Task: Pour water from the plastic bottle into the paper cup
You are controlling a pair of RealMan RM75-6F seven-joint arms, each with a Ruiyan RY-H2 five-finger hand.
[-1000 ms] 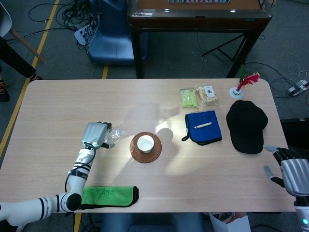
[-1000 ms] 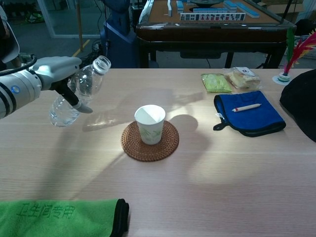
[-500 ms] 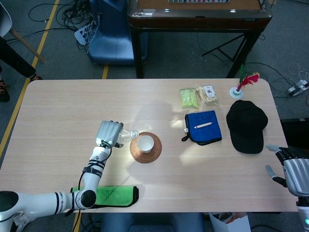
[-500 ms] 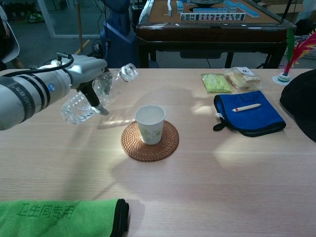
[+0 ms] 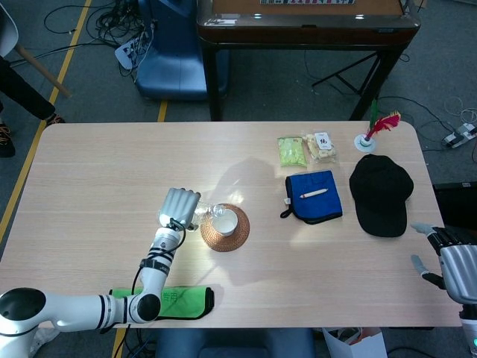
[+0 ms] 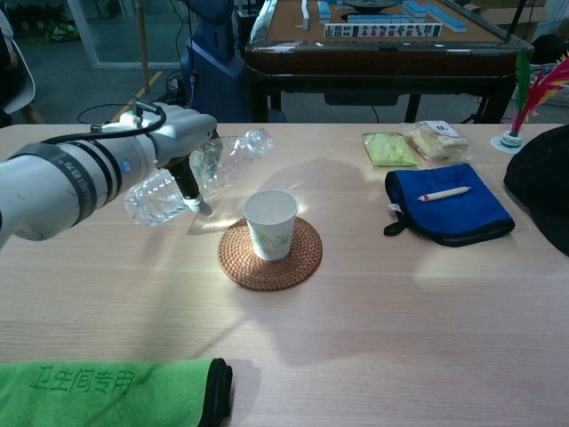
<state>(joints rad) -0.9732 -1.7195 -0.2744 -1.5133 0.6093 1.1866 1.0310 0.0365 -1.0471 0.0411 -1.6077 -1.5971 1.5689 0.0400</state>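
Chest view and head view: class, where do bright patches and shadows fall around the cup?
Chest view: a bright patch lies on the table left of the paper cup, with soft shadow behind it. Head view: light glints through the plastic bottle and brightens the wood near the woven coaster.

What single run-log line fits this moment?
left hand: holds clear plastic bottle tilted | white paper cup: upright on round woven coaster | right hand: idle

A robot test room or lab: a pale wood-grain table point(image 5: 89, 171) stands on grey floor with yellow tape lines point(image 5: 30, 160), loose black cables point(image 5: 89, 19) trailing, and a dark-framed mahjong table point(image 6: 373, 40) with tiles behind.
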